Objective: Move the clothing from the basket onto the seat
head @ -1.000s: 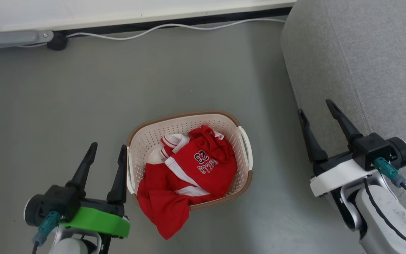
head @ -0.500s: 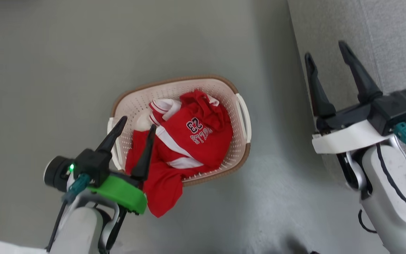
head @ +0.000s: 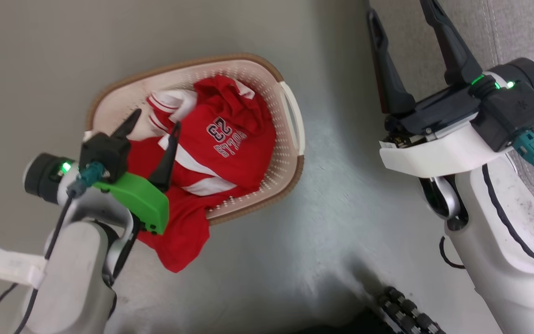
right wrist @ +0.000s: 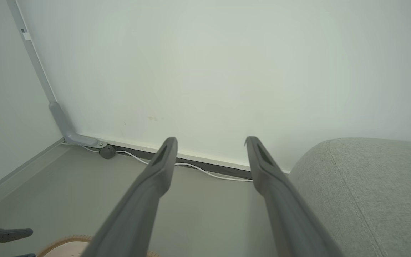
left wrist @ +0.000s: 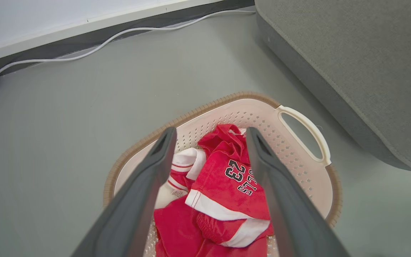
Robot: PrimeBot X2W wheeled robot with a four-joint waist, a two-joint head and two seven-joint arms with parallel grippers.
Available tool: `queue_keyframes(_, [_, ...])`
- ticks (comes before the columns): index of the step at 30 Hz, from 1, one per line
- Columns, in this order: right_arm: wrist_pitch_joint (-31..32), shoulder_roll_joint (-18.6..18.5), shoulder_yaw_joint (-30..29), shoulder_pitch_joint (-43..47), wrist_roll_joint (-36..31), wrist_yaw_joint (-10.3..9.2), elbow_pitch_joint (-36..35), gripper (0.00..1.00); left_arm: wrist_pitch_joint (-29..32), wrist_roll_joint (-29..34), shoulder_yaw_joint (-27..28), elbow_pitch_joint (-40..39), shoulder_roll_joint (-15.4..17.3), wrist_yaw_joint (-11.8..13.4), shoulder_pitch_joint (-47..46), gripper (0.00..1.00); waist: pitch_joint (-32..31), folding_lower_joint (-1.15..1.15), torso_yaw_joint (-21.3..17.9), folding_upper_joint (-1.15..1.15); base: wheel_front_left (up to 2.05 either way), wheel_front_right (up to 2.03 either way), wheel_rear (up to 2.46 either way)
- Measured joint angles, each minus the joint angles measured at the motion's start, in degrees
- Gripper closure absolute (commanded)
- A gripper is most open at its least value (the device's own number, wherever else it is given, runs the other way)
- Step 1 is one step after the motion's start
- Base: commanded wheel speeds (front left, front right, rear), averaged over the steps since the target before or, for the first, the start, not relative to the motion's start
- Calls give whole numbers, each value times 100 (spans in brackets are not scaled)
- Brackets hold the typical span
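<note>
Overhead, a grey seat (head: 522, 28) fills the head view's one o'clock corner. A cream basket (head: 282, 157) sits on the floor (head: 40, 55) toward ten o'clock from centre, well apart from the seat. Red clothing (head: 230, 139), one piece printed 23, is heaped inside, and a fold spills over the rim (head: 257, 204) at the basket's seven o'clock. The left claw (head: 155, 119) hangs above the basket's nine o'clock side, jaws wide and holding nothing, fingers pointing at the heap. The right claw (head: 397, 18) sits at one o'clock beside the seat, also wide and empty.

The step looks like the reach for a first garment. To do it well, the left claw should probably drop straight into the thick of the heap, clear of the rim, and close on a deep bunch of cloth so the lift does not drag the basket.

The floor is smooth, plain grey. A pale wall (right wrist: 205, 71) stands at twelve o'clock in the right wrist view, with a white cable (right wrist: 191, 166) along its foot.
</note>
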Motion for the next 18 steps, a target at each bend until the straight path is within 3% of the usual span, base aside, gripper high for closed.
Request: queue_keyframes(18, [-1, 590, -180, -723, -24, 151, -109, 0, 1245, -159, 211, 160, 454, 0, -716, 0, 1394, 0, -885, 0, 0, 0, 0])
